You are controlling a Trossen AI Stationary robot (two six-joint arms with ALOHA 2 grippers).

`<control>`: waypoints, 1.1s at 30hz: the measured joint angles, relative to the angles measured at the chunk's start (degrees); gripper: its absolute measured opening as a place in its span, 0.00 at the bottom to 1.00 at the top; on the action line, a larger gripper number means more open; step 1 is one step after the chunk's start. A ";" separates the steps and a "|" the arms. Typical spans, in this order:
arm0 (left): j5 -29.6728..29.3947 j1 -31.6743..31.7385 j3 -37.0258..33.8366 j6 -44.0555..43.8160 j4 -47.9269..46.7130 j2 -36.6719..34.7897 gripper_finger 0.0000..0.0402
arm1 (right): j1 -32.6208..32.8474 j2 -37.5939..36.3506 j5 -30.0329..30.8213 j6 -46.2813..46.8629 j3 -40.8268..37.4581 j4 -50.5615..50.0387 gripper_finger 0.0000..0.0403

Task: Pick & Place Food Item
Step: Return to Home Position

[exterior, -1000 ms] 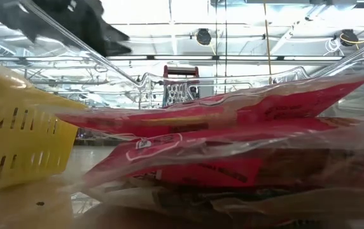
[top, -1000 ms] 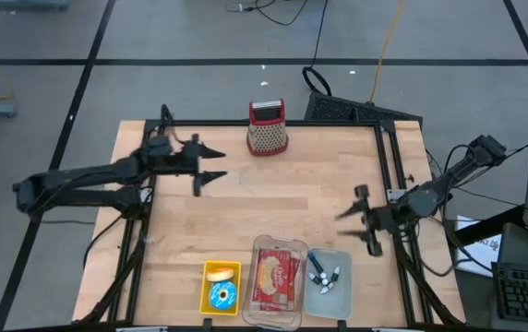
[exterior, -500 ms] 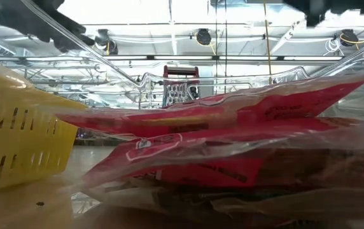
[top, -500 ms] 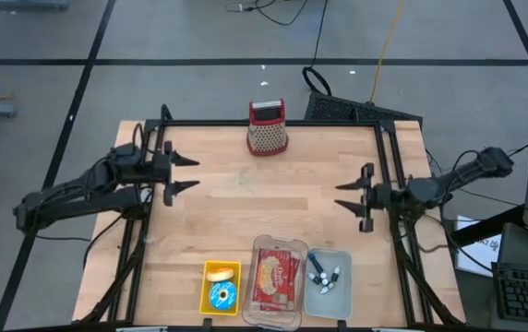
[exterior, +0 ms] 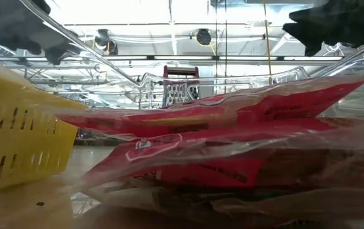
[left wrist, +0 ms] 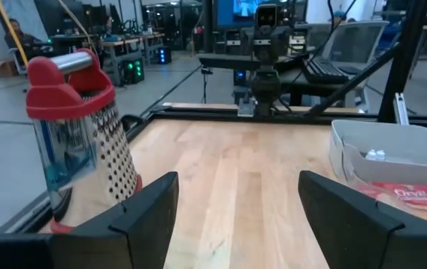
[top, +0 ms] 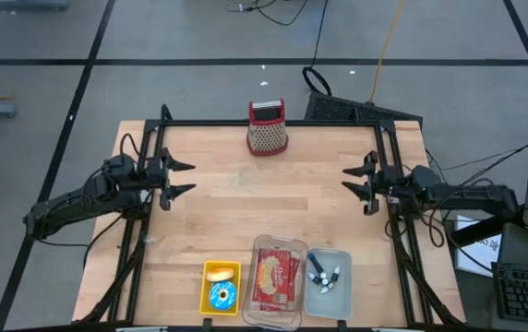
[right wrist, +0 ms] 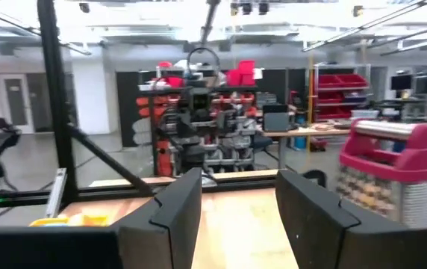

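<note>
On table, gray bin apparently holds bottles.

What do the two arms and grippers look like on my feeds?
The left arm and right arm are slim, dark, jointed links with thin black cables looping alongside. The left gripper and right gripper each carry two dark, flat fingers tapering to points. No markings show.

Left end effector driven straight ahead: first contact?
Probably the right end effector, facing the left end effector across the table; the line crosses bare wood, clear of the grater and gray bin. Relative height unclear.
</note>
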 joint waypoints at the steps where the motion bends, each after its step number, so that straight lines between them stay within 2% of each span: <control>1: -0.02 0.00 -0.04 -0.33 -0.92 -0.95 0.68 | -1.36 -1.76 -0.67 -0.05 0.00 -1.88 0.40; 6: 0.22 0.00 -0.04 -2.61 -4.25 -5.38 0.68 | -5.84 -8.07 -1.46 0.04 -0.12 -8.84 0.40; 14: 1.25 0.00 -0.48 -2.92 -4.67 -7.52 0.68 | -8.25 -10.06 -1.36 -0.62 -7.58 -1.55 0.39; 16: 1.26 0.00 -1.57 -4.37 -3.00 -7.51 0.68 | -8.79 -10.13 -1.11 -0.62 -8.98 1.27 0.39; 28: 3.37 0.00 -11.69 -8.66 9.18 -7.52 0.68 | -9.77 -9.96 -1.27 -1.03 -9.70 0.46 0.40; 33: 2.43 -0.02 -14.34 -9.19 12.19 -7.48 0.68 | -9.77 -9.96 2.31 -3.29 -9.77 -0.45 0.40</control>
